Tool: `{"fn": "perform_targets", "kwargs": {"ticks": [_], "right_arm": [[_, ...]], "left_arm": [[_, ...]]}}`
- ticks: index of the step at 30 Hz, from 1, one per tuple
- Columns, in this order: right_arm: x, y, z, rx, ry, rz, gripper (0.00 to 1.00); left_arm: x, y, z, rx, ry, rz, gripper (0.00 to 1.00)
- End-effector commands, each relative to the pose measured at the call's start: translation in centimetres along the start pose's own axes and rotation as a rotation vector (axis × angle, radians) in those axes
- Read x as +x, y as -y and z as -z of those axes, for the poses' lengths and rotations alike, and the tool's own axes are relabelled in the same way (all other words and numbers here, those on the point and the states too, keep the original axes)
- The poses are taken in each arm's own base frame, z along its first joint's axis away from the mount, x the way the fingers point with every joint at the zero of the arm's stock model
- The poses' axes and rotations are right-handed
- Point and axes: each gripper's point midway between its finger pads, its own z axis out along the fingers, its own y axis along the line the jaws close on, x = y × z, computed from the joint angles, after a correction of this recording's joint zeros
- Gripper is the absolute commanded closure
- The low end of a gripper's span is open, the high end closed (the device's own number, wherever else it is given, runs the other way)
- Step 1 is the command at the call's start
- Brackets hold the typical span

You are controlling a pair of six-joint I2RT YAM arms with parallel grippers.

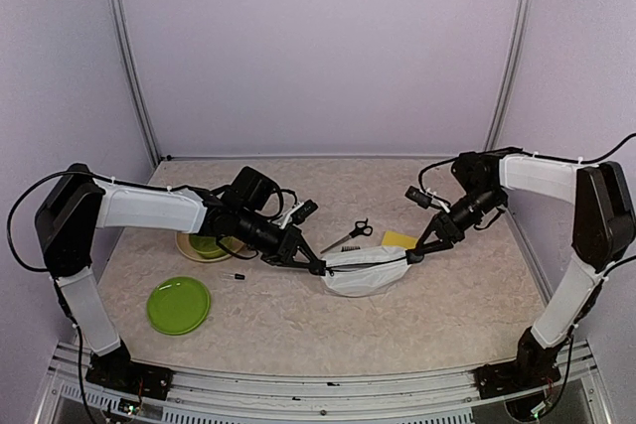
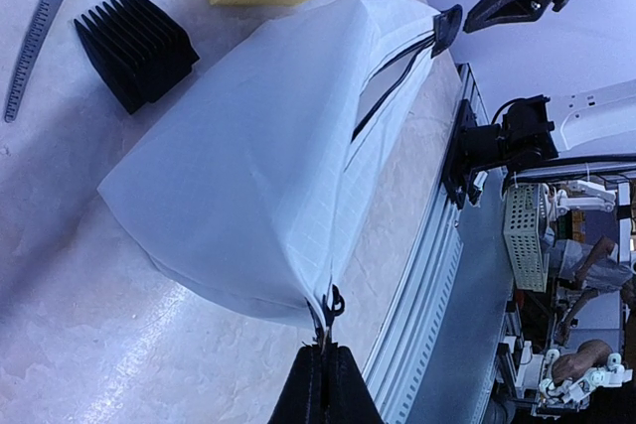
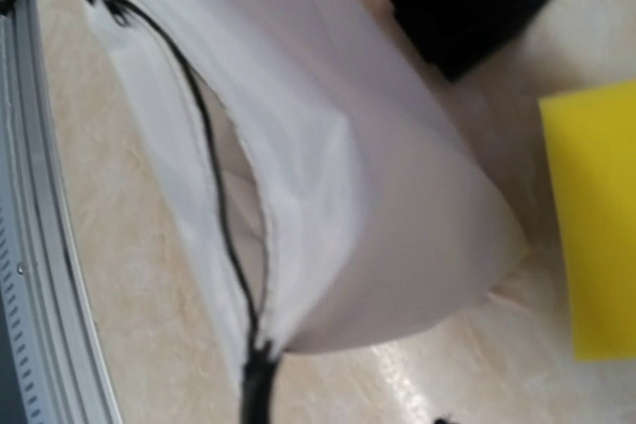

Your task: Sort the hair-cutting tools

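Observation:
A white zip pouch (image 1: pixel 363 272) lies mid-table with its zip partly open (image 3: pixel 234 196). My left gripper (image 1: pixel 316 268) is shut on the pouch's left end, pinching the end tab (image 2: pixel 326 345). My right gripper (image 1: pixel 415 255) is at the pouch's right end. Seen from the left wrist, the right gripper (image 2: pixel 442 5) has its jaws apart, and the black end tab (image 2: pixel 447 27) sits at its fingertips, not pinched. Behind the pouch lie black-handled scissors (image 1: pixel 348 235) and a black comb guard (image 2: pixel 134 47). A small black-capped tube (image 1: pixel 237 276) lies left of the pouch.
A yellow sponge (image 1: pixel 399 239) rests behind the pouch's right end. A green plate (image 1: pixel 179 305) sits front left. A green bowl (image 1: pixel 206 245) stands further back under the left arm. The table's metal front rail (image 2: pixel 427 275) runs well in front of the pouch.

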Motion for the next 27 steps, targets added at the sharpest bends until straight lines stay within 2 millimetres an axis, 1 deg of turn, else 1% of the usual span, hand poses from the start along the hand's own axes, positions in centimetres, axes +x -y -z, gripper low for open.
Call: {"fn": "perform_targets", "kwargs": {"ticks": [1, 2, 3, 4, 5, 6, 9, 11, 14, 15, 17, 20, 23, 25, 27], "right_arm": [[0.7, 0.0, -1.3, -0.011, -0.037, -0.008, 0.64], [0.9, -0.3, -1.7, -0.032, -0.045, -0.006, 0.71], [1.1, -0.9, -2.2, -0.060, -0.057, 0.003, 0.83], [1.5, -1.5, -2.5, -0.089, -0.068, 0.018, 0.92], [2.0, -2.1, -2.9, -0.113, -0.081, 0.036, 0.98], [2.5, -2.8, -3.1, -0.134, -0.091, 0.052, 1.00], [3.8, -4.3, -3.7, -0.159, -0.135, 0.122, 1.00], [4.3, -5.7, -3.7, -0.176, -0.154, 0.183, 1.00], [4.1, -8.5, -3.3, -0.242, -0.148, 0.265, 1.00], [4.0, -9.2, -3.2, -0.265, -0.145, 0.284, 1.00], [4.2, -9.9, -3.4, -0.288, -0.157, 0.299, 1.00], [4.5, -9.6, -4.0, -0.287, -0.183, 0.300, 1.00], [4.3, -9.5, -4.1, -0.295, -0.181, 0.297, 1.00], [3.9, -9.5, -4.1, -0.296, -0.174, 0.297, 1.00], [3.5, -9.6, -3.9, -0.299, -0.164, 0.297, 1.00]], "left_arm": [[-0.4, 1.6, 0.7, 0.024, 0.010, -0.050, 0.96], [-0.2, 1.6, 0.6, 0.027, 0.007, -0.049, 0.96], [0.1, 1.5, 0.6, 0.028, 0.001, -0.046, 0.96], [0.4, 1.5, 0.7, 0.028, -0.004, -0.045, 0.96], [1.1, 1.4, 0.5, 0.027, -0.019, -0.042, 0.96], [1.9, 1.4, 0.5, 0.029, -0.037, -0.042, 0.97], [4.8, 2.2, 0.2, 0.040, -0.123, -0.065, 0.98], [6.8, 3.8, 0.1, 0.067, -0.188, -0.101, 0.99], [9.2, 7.1, 0.3, 0.131, -0.263, -0.170, 0.99], [9.9, 8.1, 0.3, 0.153, -0.282, -0.190, 0.99], [10.1, 8.7, 0.6, 0.158, -0.286, -0.194, 0.98], [9.7, 6.8, 0.8, 0.113, -0.257, -0.138, 0.97], [9.8, 4.6, 0.9, 0.049, -0.257, -0.106, 0.98], [9.7, 3.9, 1.0, 0.024, -0.257, -0.104, 0.98], [8.9, 3.5, 1.2, 0.003, -0.234, -0.109, 0.98]]}}
